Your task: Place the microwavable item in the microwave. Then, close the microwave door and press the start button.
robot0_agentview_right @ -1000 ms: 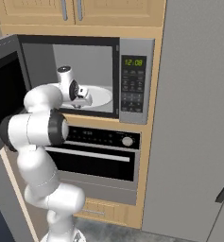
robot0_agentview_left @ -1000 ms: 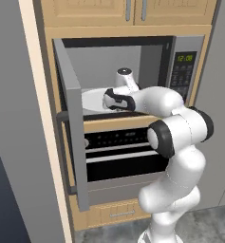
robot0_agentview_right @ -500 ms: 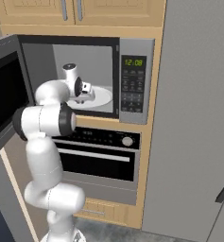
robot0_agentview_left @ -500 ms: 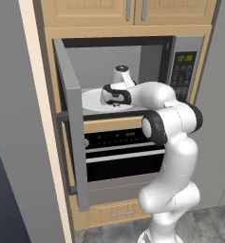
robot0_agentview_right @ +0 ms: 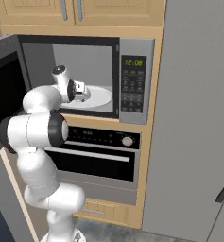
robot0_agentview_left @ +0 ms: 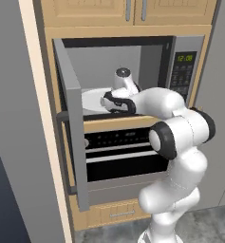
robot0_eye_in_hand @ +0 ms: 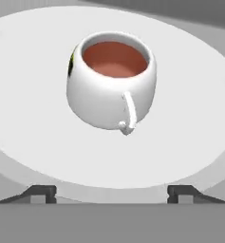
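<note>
The white cup (robot0_eye_in_hand: pixel 111 85) with reddish-brown liquid sits upright on the white turntable (robot0_eye_in_hand: pixel 33 137) inside the microwave (robot0_agentview_right: pixel 108 71), its thin handle turned toward the gripper (robot0_eye_in_hand: pixel 111 193). The gripper's two dark fingertips (robot0_eye_in_hand: pixel 40 192) stand wide apart, clear of the cup, holding nothing. The microwave door (robot0_agentview_left: pixel 73 128) hangs open to the left, above the wall oven (robot0_agentview_right: pixel 101 156).

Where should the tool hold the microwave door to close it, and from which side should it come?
Grip the vertical bar handle on the outer face of the microwave door, probably near mid-height. The door stands swung open to the left, edge-on to the robot, so the handle sits on its far left side. Come around from that left, outer side, then swing it right toward the microwave.
</note>
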Tool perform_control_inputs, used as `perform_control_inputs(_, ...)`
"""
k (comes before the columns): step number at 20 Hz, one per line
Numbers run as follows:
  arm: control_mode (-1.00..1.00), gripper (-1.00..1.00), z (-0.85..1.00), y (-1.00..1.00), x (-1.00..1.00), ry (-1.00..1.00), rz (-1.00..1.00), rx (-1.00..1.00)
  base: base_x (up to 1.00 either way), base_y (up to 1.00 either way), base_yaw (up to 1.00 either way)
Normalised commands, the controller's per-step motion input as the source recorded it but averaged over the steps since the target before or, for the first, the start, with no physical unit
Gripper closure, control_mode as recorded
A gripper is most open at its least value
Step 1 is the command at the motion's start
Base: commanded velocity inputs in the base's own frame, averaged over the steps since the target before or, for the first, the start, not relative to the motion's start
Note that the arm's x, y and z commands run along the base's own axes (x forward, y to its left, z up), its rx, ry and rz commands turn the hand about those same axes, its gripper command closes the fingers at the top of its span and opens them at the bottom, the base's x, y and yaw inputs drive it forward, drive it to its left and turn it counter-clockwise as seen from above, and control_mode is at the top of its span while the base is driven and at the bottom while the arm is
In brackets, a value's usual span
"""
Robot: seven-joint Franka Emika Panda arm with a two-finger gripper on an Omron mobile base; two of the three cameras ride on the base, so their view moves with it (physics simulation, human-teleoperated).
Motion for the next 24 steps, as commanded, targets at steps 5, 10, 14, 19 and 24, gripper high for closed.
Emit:
perform_control_inputs(5,-1.0,-1.0,0.35,0.0,-1.0,-0.26,0.0,0.0,0.0,0.0,0.0)
perform_control_inputs(10,-1.0,-1.0,0.66,0.0,-1.0,-0.12,0.0,-0.05,0.0,0.0,0.0)
perform_control_inputs(14,-1.0,-1.0,1.0,0.0,-1.0,-0.06,0.05,-0.11,0.0,0.0,0.0)
perform_control_inputs(19,-1.0,-1.0,0.77,0.0,-1.0,0.0,0.02,-0.05,0.0,0.0,0.0)
perform_control_inputs(24,-1.0,-1.0,0.23,0.0,-1.0,-0.03,0.01,-0.04,0.0,0.0,0.0)
